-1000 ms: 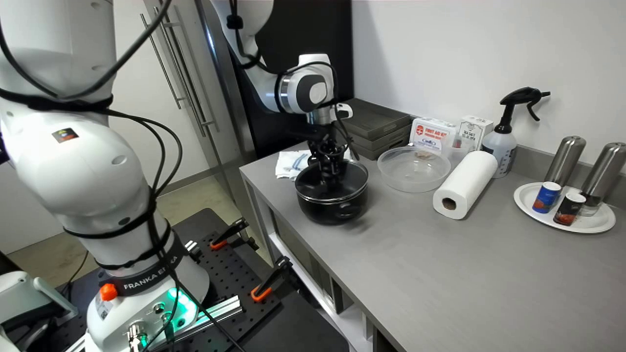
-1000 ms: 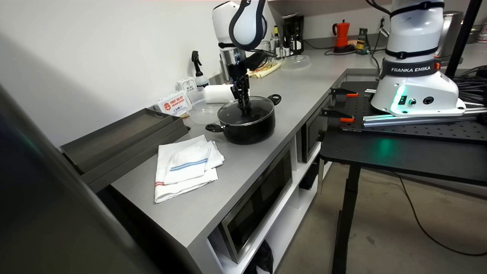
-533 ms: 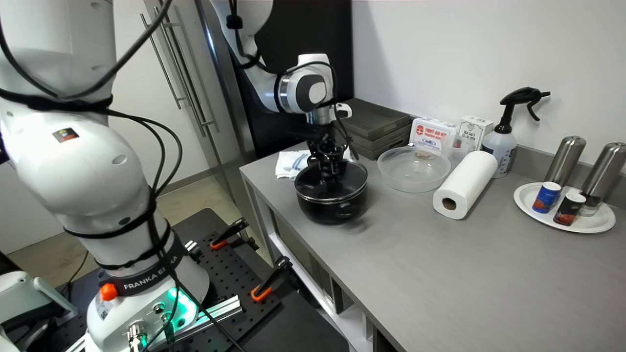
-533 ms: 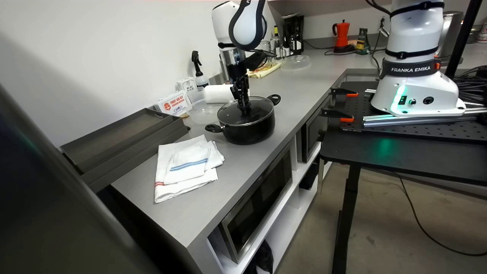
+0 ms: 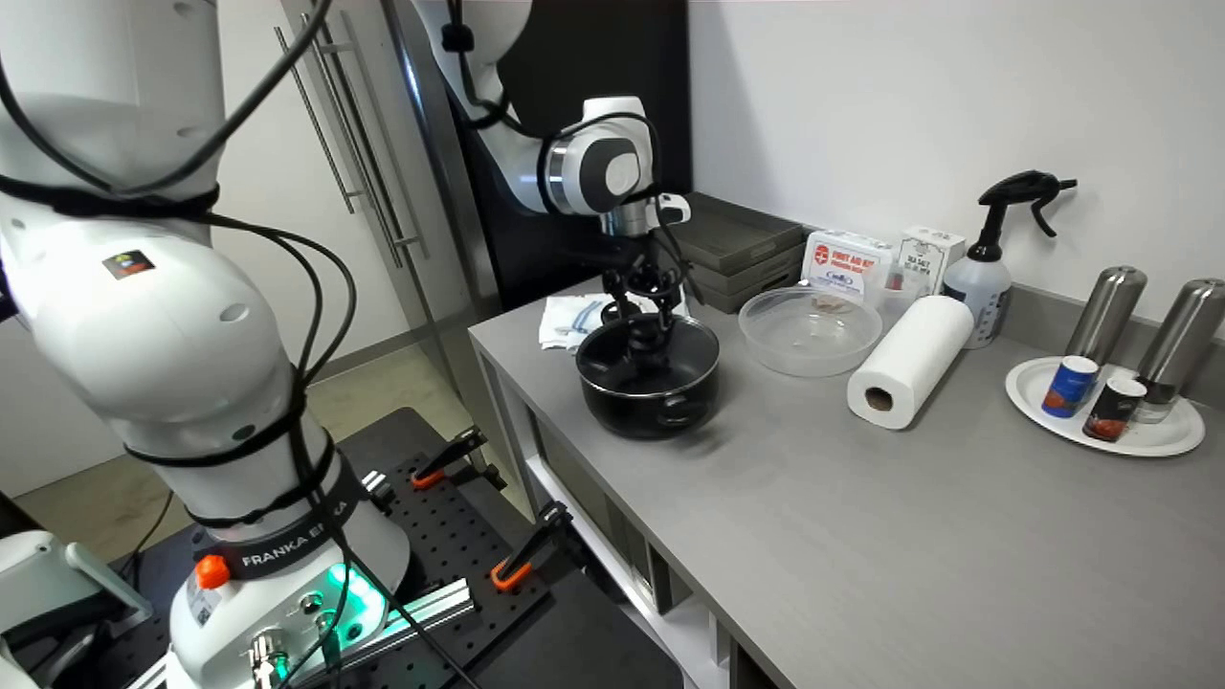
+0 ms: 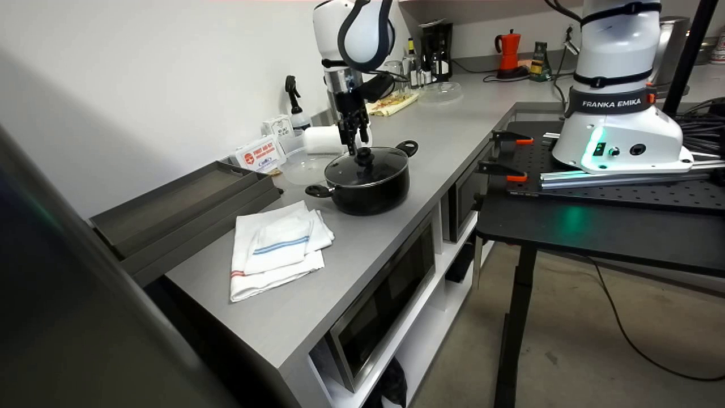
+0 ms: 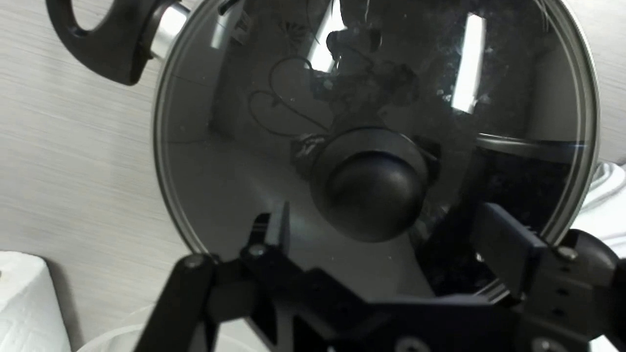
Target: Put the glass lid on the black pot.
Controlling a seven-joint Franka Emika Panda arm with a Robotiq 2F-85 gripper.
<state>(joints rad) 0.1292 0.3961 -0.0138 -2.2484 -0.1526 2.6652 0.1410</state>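
The glass lid (image 6: 346,171) lies level on the black pot (image 6: 374,199), its metal rim along the pot's rim; in an exterior view the pot (image 5: 646,413) stands on the counter near the front edge. In the wrist view the lid (image 7: 244,171) fills the middle, and its dark round knob (image 7: 374,195) shows in full. My gripper (image 7: 386,212) is open just above the lid, with a wide gap between the fingers and the knob apart from both. In an exterior view the gripper (image 6: 357,146) hangs over the knob, slightly towards the wall.
Folded towels (image 6: 283,249) and stacked dark trays (image 6: 181,212) lie beside the pot. A clear shallow dish (image 5: 809,344), a paper roll (image 5: 914,359) and a first aid box (image 5: 847,260) stand towards the wall. A white plate (image 5: 1024,390) holds several shakers.
The gripper's fingers have opened and let go of the lid's knob. The gripper has risen a little. Lid and pot stay where they were.
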